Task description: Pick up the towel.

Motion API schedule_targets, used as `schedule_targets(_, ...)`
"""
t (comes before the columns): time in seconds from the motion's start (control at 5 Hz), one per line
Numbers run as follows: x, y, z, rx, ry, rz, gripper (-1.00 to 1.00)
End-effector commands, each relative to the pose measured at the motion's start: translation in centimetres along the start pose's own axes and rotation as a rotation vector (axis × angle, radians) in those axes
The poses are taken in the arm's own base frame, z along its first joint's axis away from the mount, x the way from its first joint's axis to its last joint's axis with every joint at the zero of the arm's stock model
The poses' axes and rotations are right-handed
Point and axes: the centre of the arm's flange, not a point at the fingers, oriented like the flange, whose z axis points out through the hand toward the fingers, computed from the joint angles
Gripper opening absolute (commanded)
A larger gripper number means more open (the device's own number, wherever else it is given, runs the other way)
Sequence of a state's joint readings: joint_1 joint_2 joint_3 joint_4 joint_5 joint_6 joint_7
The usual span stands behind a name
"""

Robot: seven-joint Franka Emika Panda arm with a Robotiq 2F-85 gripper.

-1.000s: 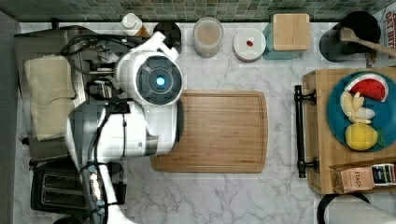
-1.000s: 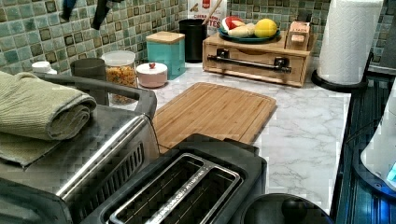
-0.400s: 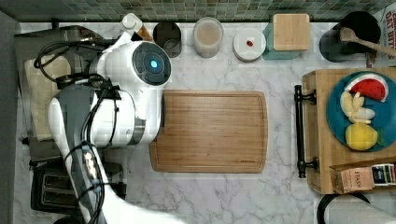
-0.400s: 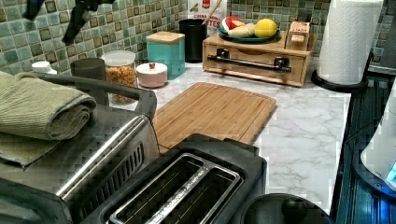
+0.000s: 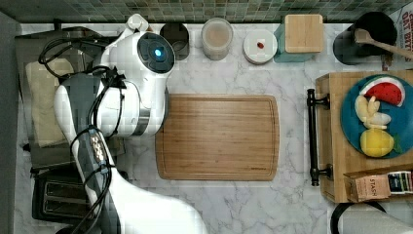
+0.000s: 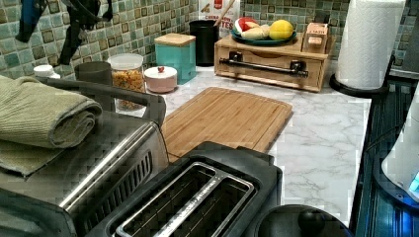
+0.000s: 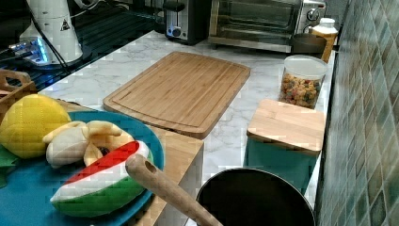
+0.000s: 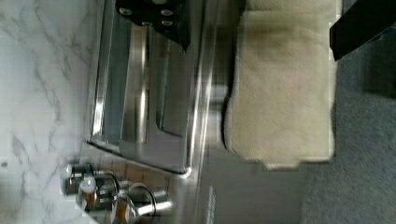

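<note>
While the towel (image 5: 43, 100) lies on top of the toaster oven (image 5: 29, 48) in the top view, its long axis runs along the oven's roof, with the arm (image 5: 131, 83) just beside it.

In the left view it rests folded on that roof.

In the wrist view the gripper's (image 8: 261, 25) dark fingers (image 8: 362, 25) straddle the towel's end, spread apart and above it.

One folded towel (image 5: 43, 103) atop one toaster oven (image 6: 99, 163), one two-slot toaster (image 6: 197, 197), one cutting board (image 5: 219, 137), one paper roll (image 6: 368, 42) and one blue plate (image 5: 351, 117) share the marble surface (image 5: 292, 204), with one robot arm beside it.
</note>
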State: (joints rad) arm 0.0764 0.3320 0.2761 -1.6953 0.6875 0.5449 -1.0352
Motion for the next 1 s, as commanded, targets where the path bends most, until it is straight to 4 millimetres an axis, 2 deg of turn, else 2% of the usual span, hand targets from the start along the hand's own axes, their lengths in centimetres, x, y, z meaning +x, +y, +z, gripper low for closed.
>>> schedule_targets(0.2, 0.9, -10.4, -1.7, 0.111, 0.022, -0.257, 1.0)
schedule_targets(0.6, 1.2, -11.5, 0.2, 0.121, -0.001, -0.282, 1.0)
schedule_targets(0.8, 1.7, -11.4, 2.0, 0.048, -0.004, -0.277, 1.0)
schedule_targets(1.0, 2.5, -9.9, 4.1, -0.017, -0.041, -0.214, 1.0)
